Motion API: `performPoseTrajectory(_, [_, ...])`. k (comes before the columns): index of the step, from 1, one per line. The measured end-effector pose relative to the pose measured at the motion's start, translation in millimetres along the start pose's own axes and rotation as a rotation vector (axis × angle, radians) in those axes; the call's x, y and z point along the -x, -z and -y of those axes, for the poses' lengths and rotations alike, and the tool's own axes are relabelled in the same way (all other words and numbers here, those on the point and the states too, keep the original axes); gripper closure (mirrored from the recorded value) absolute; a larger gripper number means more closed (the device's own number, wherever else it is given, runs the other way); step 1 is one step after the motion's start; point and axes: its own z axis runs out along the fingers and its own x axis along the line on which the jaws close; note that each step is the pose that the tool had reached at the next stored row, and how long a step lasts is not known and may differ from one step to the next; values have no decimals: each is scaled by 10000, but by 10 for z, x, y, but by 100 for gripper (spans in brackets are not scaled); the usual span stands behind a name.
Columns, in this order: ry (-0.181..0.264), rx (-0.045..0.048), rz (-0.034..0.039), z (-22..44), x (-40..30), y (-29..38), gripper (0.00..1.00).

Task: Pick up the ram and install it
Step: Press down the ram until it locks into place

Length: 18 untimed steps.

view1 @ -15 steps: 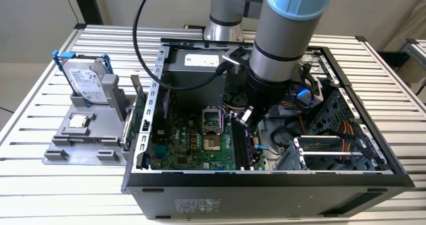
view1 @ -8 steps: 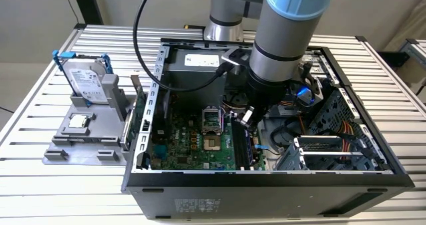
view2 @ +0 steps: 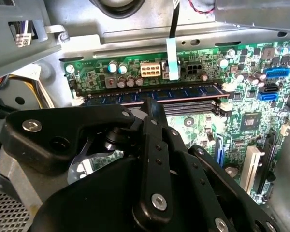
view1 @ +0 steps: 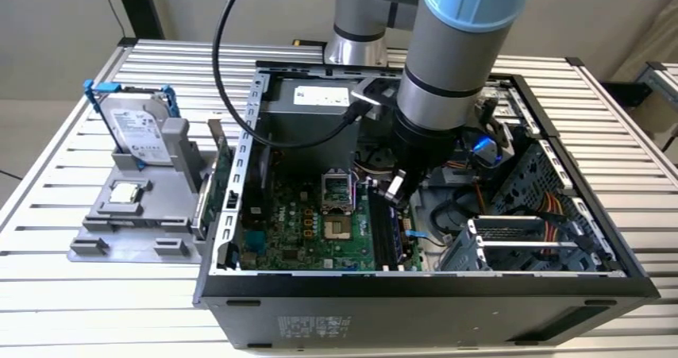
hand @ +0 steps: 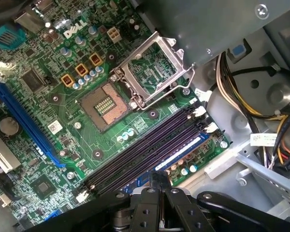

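Note:
The ram [view2: 183,92] is a bluish stick standing on edge in the outermost black memory slot of the green motherboard [view2: 198,121], between the white end clips. In the first wrist view the ram [hand: 186,147] lies beside two bare black slots [hand: 145,150]. My gripper [view2: 150,102] is shut, its joined fingertips meeting the ram's upper edge near the middle of its length, with nothing between them. In the exterior view the gripper [view1: 394,190] reaches down into the open computer case [view1: 424,294] over the slots.
An open processor socket [hand: 104,104] with its raised metal frame [hand: 152,67] sits beside the slots. Cable bundles [hand: 241,96] and a drive cage [view1: 519,243] crowd the case on the exterior view's right. Outside it, a grey holder [view1: 117,231] carries a hard drive [view1: 138,128] and a square chip [view1: 127,191].

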Motion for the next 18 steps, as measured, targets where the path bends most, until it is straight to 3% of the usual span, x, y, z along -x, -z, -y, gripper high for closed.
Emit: performPoseTrajectory(18, [1106,8,17,-1,0,-1,100])
